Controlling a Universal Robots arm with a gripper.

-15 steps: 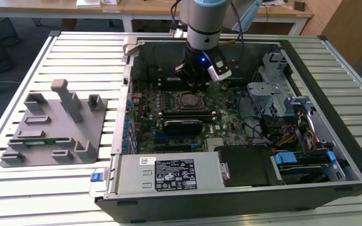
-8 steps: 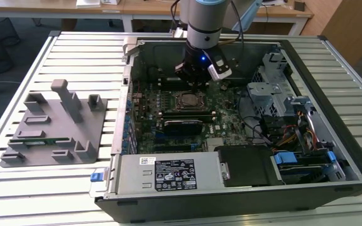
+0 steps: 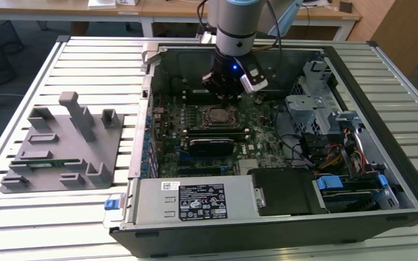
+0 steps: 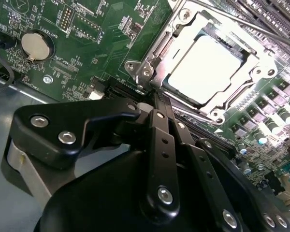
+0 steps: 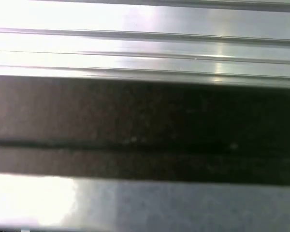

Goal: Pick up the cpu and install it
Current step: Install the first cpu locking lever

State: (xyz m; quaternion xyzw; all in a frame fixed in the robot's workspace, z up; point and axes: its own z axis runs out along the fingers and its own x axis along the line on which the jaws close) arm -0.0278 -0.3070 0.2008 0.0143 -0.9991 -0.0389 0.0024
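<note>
The small flat square cpu with its silvery-grey metal top [image 4: 207, 67] is seen in the upper right of the second wrist view, seated inside the square black-and-metal socket frame [image 4: 159, 50] on the green motherboard [image 4: 87, 29]; in the exterior view the same socket frame [image 3: 217, 115] lies at the middle of the open black computer case [image 3: 354, 81]. The black gripper [image 3: 227, 93] hangs just above and behind the socket in the exterior view; its black fingers [image 4: 162, 140] appear drawn together with nothing between them. A risk is judged from here: the frame appears unlatched, so the chip could shift if brushed by the fingertips; a low sideways move could also strike the round silver coin battery [image 4: 36, 46] or nearby components.
</note>
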